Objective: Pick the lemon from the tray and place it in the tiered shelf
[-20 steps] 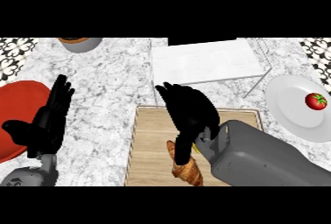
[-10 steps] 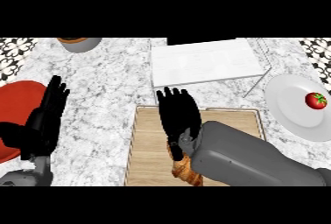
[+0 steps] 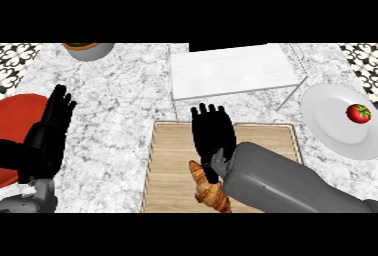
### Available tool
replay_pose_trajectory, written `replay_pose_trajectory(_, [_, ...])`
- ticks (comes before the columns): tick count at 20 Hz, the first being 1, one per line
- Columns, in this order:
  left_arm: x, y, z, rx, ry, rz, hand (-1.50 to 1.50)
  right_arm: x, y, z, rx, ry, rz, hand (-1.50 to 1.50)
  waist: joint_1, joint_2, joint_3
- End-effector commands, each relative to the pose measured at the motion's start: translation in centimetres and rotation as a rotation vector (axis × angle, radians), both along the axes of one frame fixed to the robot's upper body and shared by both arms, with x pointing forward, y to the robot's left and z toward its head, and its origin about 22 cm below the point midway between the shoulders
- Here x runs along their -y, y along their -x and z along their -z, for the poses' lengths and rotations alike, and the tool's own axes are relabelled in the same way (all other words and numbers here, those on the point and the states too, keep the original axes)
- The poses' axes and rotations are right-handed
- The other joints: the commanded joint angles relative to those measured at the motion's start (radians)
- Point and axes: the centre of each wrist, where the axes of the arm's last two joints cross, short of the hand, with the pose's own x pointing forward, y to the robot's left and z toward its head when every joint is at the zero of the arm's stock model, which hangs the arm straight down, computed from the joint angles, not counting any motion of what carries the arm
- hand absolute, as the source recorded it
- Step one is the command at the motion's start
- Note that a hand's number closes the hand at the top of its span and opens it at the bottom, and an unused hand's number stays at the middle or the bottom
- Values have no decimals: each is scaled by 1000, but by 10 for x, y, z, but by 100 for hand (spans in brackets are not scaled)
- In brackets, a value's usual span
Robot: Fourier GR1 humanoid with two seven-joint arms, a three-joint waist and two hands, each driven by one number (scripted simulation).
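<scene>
**Right hand over the tray, lemon out of sight**

The white-and-grey marble counter (image 3: 125, 100) carries everything. At its far side stands the white wire-legged tiered shelf (image 3: 232, 70); nearer lies the flat wooden tray (image 3: 173, 165). A red round plate (image 3: 18, 120) sits at the left edge, a white round plate (image 3: 336, 127) with a small red tomato (image 3: 359, 113) at the right.

The right hand (image 3: 214, 132) hangs above the tray, fingers straight and released, holding nothing. The left hand (image 3: 48, 135) rests open at the left, fingers up. A brown croissant (image 3: 209, 190) lies on the tray beside the right wrist.

No lemon is visible; it may be hidden beneath the right hand or forearm. A lemon would likely be light, stiff, smooth-skinned and prone to rolling, so fingers should wrap its middle.
</scene>
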Motion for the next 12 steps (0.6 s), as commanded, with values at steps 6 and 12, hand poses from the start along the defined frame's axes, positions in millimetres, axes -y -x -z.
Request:
replay_pose_trajectory(6, [7,14,0,-2,2,-8,0,11,8,24,-40,116,91,-150,3,1,0])
replay_pose_trajectory(12, [3,3,-10,0,-9,5,0,5,5,33,-28,108,95,-150,6,2,1])
